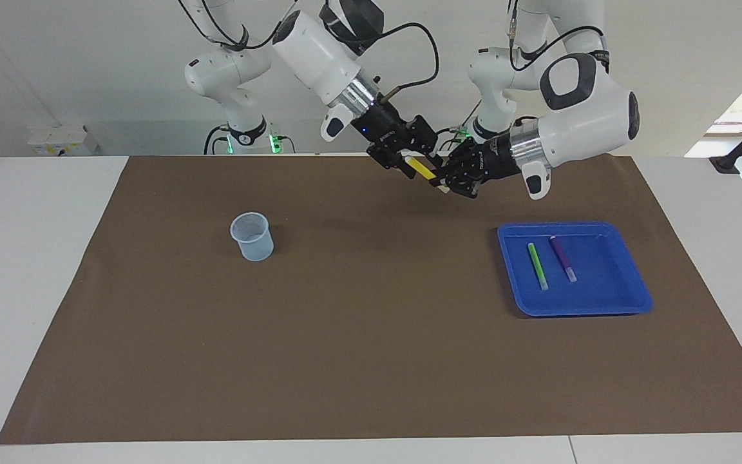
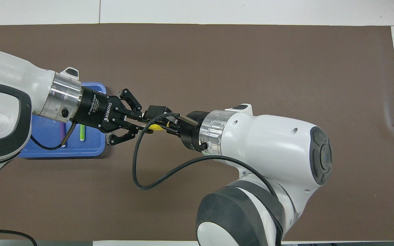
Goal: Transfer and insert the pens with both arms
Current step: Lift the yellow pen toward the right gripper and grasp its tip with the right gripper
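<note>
The yellow pen (image 1: pixel 421 168) hangs slantwise in the air over the brown mat, between the two grippers. My left gripper (image 1: pixel 444 183) is shut on its lower end. My right gripper (image 1: pixel 409 161) is open, with its fingers on either side of the pen's pale cap end. In the overhead view only a short yellow stretch of the pen (image 2: pixel 156 127) shows between the left gripper (image 2: pixel 144 125) and the right hand's black box. The green pen (image 1: pixel 537 265) and the purple pen (image 1: pixel 562 258) lie side by side in the blue tray (image 1: pixel 577 309).
A translucent cup (image 1: pixel 252 236) stands on the mat toward the right arm's end. The blue tray (image 2: pixel 46 150) sits toward the left arm's end, partly under the left arm. The green-lit bases of my two arms stand at the robots' edge of the table.
</note>
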Controlling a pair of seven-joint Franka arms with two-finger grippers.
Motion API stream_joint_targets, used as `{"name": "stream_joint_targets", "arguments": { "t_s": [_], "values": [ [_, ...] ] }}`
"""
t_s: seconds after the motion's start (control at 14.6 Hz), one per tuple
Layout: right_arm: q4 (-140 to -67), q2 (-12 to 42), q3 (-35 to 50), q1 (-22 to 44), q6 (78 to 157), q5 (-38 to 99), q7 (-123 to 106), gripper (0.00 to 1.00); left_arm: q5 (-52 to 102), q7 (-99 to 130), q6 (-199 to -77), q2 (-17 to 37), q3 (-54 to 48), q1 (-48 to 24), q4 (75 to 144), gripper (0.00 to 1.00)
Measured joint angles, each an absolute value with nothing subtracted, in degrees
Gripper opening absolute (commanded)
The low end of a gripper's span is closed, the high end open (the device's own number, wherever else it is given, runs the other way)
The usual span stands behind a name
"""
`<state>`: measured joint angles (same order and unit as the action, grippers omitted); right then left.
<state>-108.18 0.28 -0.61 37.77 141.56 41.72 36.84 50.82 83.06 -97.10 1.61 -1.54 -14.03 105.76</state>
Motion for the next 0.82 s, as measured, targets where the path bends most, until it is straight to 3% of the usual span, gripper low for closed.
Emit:
{"name": "stream_joint_targets", "arguments": {
  "t_s": [0.41, 0.82],
  "values": [
    [-107.5, 0.3, -0.6, 36.7, 140.3, 40.6, 36.6, 0.46, 50.8, 83.1, -97.1, 1.6, -1.5, -14.0, 105.8, 0.00],
    [-107.4, 0.3, -0.4, 36.8, 139.7, 40.5, 36.6, 0.46, 50.8, 83.1, -97.3, 1.6, -1.5, -14.0, 105.8, 0.00]
  ]
}}
